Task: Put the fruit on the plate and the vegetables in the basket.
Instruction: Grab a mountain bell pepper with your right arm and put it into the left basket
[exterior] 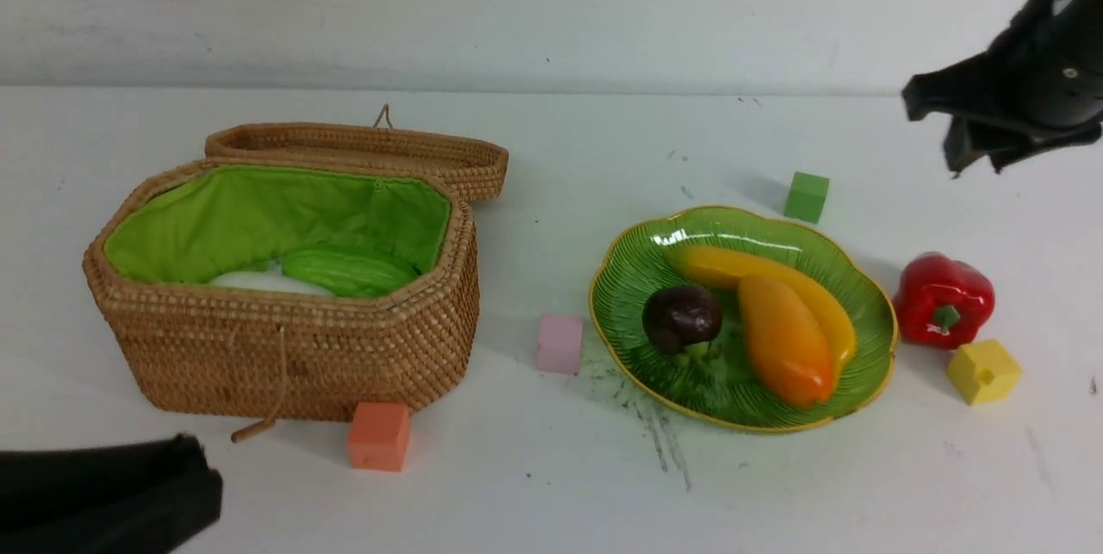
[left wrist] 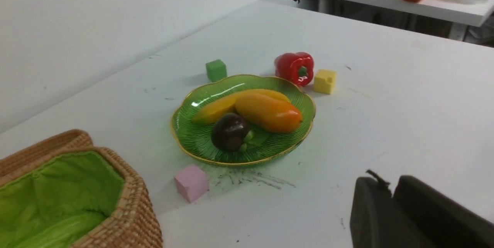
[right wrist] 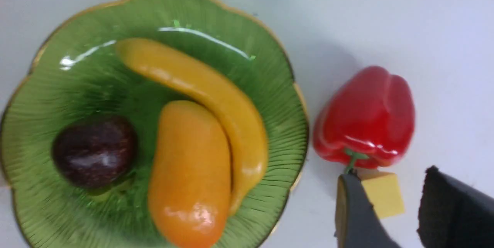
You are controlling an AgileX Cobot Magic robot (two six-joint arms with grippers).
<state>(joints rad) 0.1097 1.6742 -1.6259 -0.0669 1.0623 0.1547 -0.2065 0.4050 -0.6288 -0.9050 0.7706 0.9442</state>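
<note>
Your basket (exterior: 284, 347) stands open on the left, with the cucumber (exterior: 349, 271) and radish (exterior: 258, 281) inside. The plate (exterior: 629, 295) holds the banana (exterior: 732, 265), mango (exterior: 784, 339) and mangosteen (exterior: 681, 317). The red pepper (exterior: 944, 300) lies just beside the plate. Your right gripper (right wrist: 389, 176) has its jaws apart and empty, and your left gripper (left wrist: 388, 180) has its jaws closed.

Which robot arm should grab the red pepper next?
The right one. The right gripper hangs close above the red pepper; the left gripper sits far off, beside the basket.
</note>
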